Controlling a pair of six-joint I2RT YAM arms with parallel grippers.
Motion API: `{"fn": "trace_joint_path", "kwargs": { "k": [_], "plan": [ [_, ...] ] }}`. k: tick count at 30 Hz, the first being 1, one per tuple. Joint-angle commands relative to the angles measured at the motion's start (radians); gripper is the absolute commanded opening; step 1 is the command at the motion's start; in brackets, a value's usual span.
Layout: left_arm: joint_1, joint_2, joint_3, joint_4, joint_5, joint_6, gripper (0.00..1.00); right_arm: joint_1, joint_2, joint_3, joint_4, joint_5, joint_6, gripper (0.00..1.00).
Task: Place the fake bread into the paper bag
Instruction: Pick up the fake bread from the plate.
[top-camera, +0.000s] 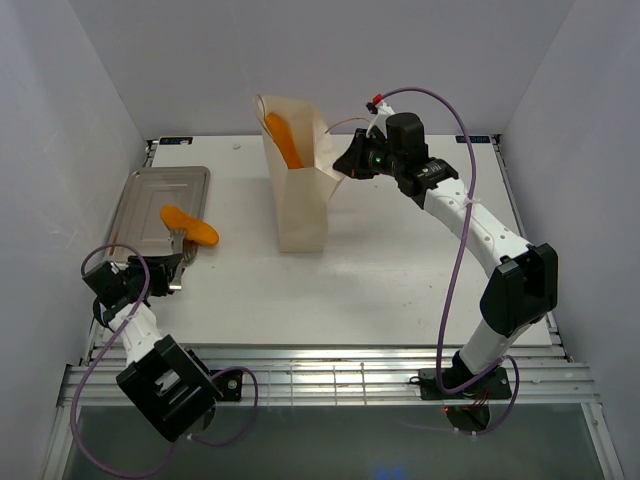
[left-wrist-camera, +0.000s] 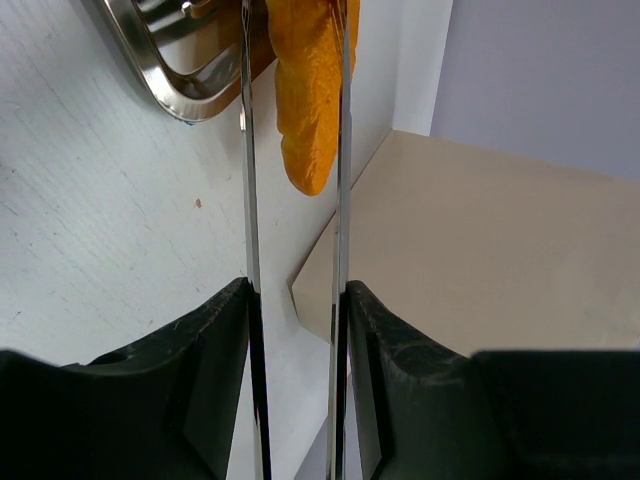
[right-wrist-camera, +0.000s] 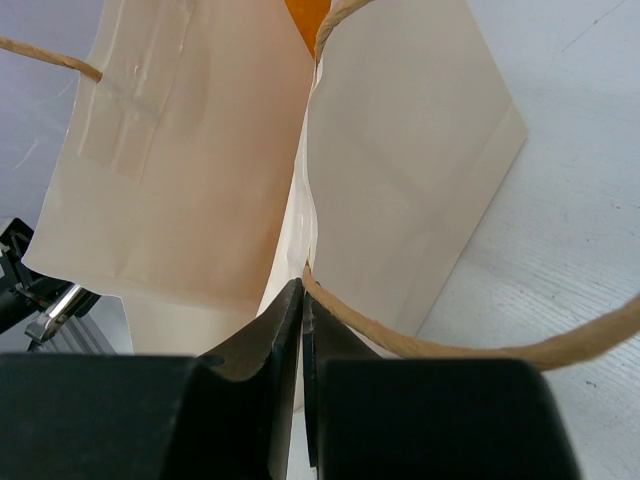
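While one loaf (top-camera: 284, 140) of the fake bread stands inside the paper bag (top-camera: 302, 215), showing only its upper end above the rim, a second loaf (top-camera: 190, 225) lies between the two thin blades of the tongs (top-camera: 183, 248), straight ahead of the left pincer (top-camera: 170, 262). That makes two loaves in sight, one bag, one pair of tongs and one metal tray (top-camera: 150, 200).

The left arm is folded low at the near left corner of the table (top-camera: 400, 280), with its wrist pointing away from the base. Its fingers (left-wrist-camera: 215, 380) are pressed against the outside of the tongs (left-wrist-camera: 250, 200), holding them partly open around the loaf (left-wrist-camera: 312, 100). The tray (left-wrist-camera: 165, 50) lies ahead and to the left of this pincer (left-wrist-camera: 297, 290), the bag (left-wrist-camera: 490, 250) ahead and to the right.

The right arm rises from its base, bends at the elbow and stretches towards the bag's mouth. The right pincer (top-camera: 352, 160) is pressed together on the bag's paper edge; in the wrist view the paper (right-wrist-camera: 400, 150) runs up from between its fingertips (right-wrist-camera: 302, 290). Two cord handles show there, one looping just beside the pincer (right-wrist-camera: 450, 348), one to its upper left (right-wrist-camera: 50, 55).

The bag's walls hide the lower part of the inner loaf (right-wrist-camera: 305, 12). The tongs' tips and the second loaf's far end are cut off in the left wrist view. Whether that loaf touches the tray cannot be told.
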Motion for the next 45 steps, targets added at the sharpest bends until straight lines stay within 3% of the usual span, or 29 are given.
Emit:
{"fn": "trace_joint_path", "kwargs": {
  "k": [1, 27, 45],
  "plan": [
    [0.005, 0.008, -0.011, 0.051, 0.022, -0.001, 0.52, -0.004, -0.026, -0.006, -0.007, -0.01, -0.004, 0.08],
    [0.003, 0.099, -0.055, 0.275, 0.068, -0.098, 0.51, -0.002, -0.016, 0.006, -0.01, -0.004, 0.008, 0.08],
    [-0.024, 0.16, -0.04, 0.296, 0.033, -0.079, 0.48, -0.002, -0.005, 0.026, -0.02, -0.002, 0.009, 0.08]
  ]
}}
